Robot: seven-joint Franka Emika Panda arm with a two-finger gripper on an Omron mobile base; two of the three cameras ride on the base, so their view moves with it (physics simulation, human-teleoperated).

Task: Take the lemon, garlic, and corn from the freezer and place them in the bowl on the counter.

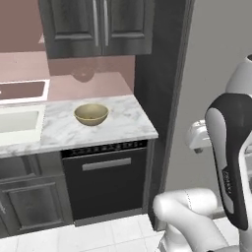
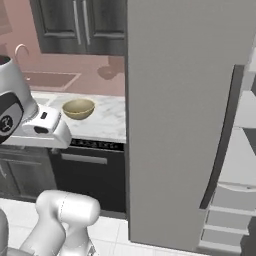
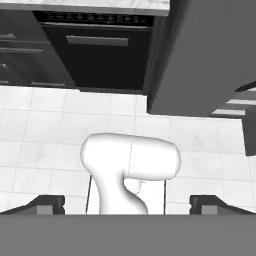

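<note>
The tan bowl (image 1: 91, 114) sits upright on the marble surface (image 1: 125, 123), right of the white sink (image 1: 19, 125), above a black dishwasher (image 1: 106, 179); 2 dark cabinet doors (image 1: 101, 24) hang overhead

A home kitchen is indicated by a marble counter (image 1: 123, 123) with sink (image 1: 17, 125), dark wood cabinets (image 1: 96, 24), a built-in dishwasher (image 1: 106, 179) and tiled floor (image 3: 45, 130).
</note>
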